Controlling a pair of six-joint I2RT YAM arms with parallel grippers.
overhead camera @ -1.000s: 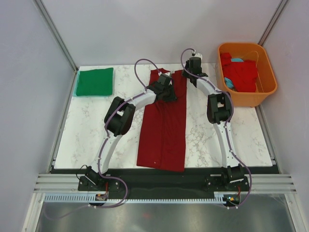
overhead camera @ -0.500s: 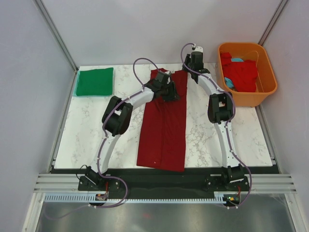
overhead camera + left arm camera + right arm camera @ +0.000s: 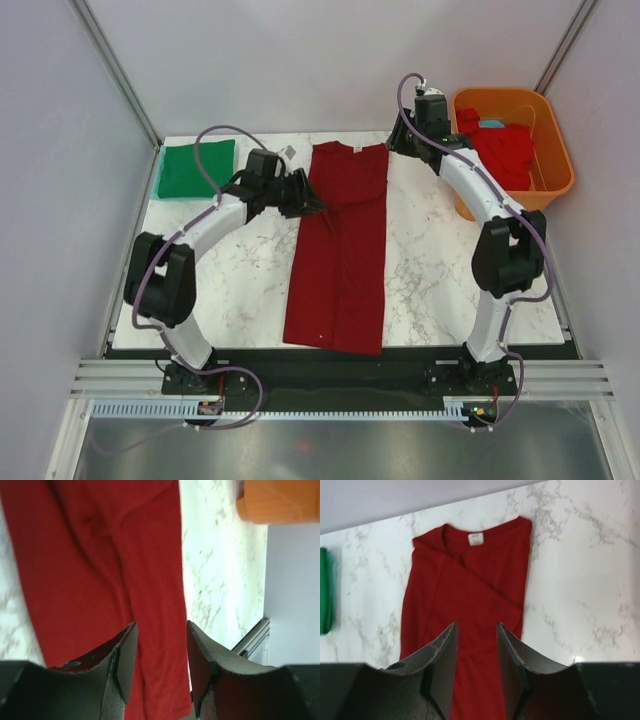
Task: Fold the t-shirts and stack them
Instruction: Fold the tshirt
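Maroon soft cloth t-shirt (image 3: 338, 250), limp, light; we'd pinch its collar-end corners; left claw (image 3: 160, 670), right claw (image 3: 475, 670) both released, empty.

1. The orange tub (image 3: 280, 500) ran off the left wrist view's top edge — blurred.
2. The green t-shirt (image 3: 324, 590) was cut by the right wrist view's left edge.
3. The light blue t-shirt (image 3: 490, 124) lay mostly under the red t-shirt (image 3: 500, 150).

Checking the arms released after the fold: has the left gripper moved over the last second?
Yes. The left gripper has pulled leftward off the dark red t-shirt toward the folded green t-shirt, its fingers open and empty.
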